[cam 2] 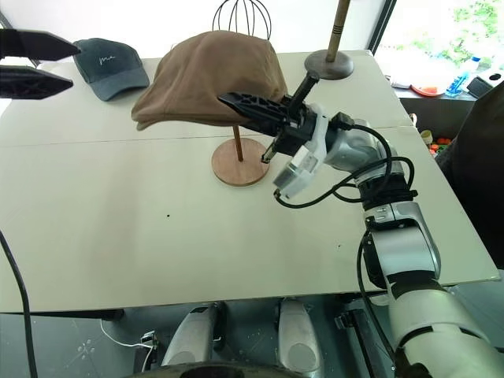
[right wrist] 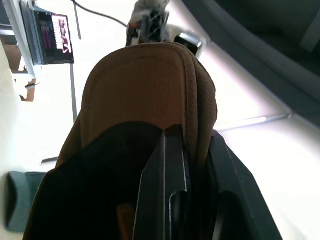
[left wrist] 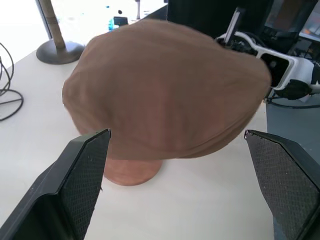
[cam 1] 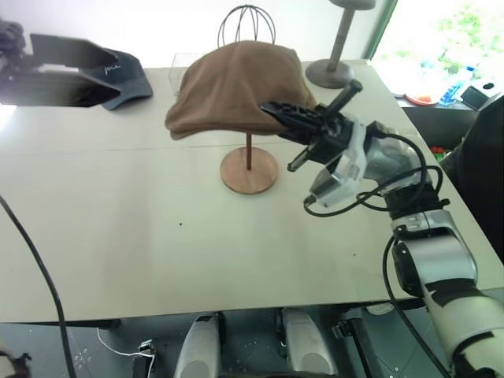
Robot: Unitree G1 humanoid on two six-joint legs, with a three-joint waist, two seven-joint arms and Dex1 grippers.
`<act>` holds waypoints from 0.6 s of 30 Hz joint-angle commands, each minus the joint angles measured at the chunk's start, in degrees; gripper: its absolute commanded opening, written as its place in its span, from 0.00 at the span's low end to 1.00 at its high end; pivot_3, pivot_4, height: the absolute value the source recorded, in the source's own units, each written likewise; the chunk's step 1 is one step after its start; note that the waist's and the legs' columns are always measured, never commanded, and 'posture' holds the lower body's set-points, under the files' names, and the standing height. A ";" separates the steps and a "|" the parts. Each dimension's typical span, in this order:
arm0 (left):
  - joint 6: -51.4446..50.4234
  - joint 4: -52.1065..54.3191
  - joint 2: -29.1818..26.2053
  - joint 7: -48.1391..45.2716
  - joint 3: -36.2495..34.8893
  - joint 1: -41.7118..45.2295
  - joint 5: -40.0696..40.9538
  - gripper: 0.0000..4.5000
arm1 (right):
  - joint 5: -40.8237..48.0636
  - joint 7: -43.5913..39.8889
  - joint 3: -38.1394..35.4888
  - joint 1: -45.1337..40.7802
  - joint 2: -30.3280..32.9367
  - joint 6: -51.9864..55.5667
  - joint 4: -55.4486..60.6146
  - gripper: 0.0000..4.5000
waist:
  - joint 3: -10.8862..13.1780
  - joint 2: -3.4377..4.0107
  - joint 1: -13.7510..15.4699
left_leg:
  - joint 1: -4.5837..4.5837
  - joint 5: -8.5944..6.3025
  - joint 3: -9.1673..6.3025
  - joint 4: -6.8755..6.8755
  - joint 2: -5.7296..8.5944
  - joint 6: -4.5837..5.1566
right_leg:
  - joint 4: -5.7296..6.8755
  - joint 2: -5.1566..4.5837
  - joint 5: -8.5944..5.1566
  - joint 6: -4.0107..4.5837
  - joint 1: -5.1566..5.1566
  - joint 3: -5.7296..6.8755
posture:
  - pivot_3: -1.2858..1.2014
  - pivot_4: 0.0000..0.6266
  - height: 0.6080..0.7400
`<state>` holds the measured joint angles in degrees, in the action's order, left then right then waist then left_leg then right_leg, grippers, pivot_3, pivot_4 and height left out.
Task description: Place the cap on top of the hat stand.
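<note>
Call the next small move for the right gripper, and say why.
Probably open the right gripper and let go. The cap already sits over the hat stand, covering its top disc, while the right gripper's fingers are shut on the cap's edge. The left gripper hangs open, short of the cap. Whether the cap sits centred I cannot tell, so release slowly.

The one piece of writing is a short white script word on the front panel of the dark navy baseball cap [cam 2: 110, 66], which lies on the worktop [cam 2: 157, 236] beyond the brown cap [cam 2: 209, 75], toward the far left corner. The letters are too small to make out. Nothing else carries readable text.
</note>
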<state>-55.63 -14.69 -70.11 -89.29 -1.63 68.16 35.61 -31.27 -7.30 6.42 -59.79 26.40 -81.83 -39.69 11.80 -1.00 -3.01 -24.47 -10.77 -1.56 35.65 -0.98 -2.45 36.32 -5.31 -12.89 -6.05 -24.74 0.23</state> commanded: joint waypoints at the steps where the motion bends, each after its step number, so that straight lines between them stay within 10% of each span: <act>1: -0.59 0.77 -1.76 -0.11 -1.17 2.27 -0.07 1.00 | -3.35 4.13 -2.45 -2.02 -0.17 -3.12 -0.41 0.01 | 0.00 0.00 0.02 | 0.00 0.00 0.00 0.00 0.00 0.00 | 0.00 0.00 0.00 0.00 0.00 0.00 | 0.52 0.24 1.00; 12: -1.17 0.75 -2.17 0.01 -0.87 3.13 -0.43 1.00 | -15.99 10.30 -2.07 -2.68 2.30 -6.97 -3.75 0.01 | 0.00 0.00 -0.41 | 0.02 0.00 0.00 -0.01 0.00 0.00 | 0.01 0.00 -0.01 -0.01 0.01 0.00 | 0.52 0.24 1.00; 18: -1.41 1.28 -1.55 0.66 -1.50 2.26 0.34 1.00 | -16.75 9.82 0.11 -0.94 6.51 -1.91 -0.68 0.61 | 0.00 0.00 -0.77 | 0.01 0.00 -0.01 -0.02 0.00 0.00 | 0.01 0.00 -0.01 -0.01 0.00 0.00 | 0.52 0.24 1.00</act>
<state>-57.01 -14.47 -70.99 -88.77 -1.23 69.76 35.55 -48.71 2.32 6.94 -60.65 31.10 -85.10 -43.46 11.81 -1.00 -3.78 -24.46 -10.77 -1.57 35.64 -0.98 -2.45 36.32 -5.31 -12.90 -6.06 -24.74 0.22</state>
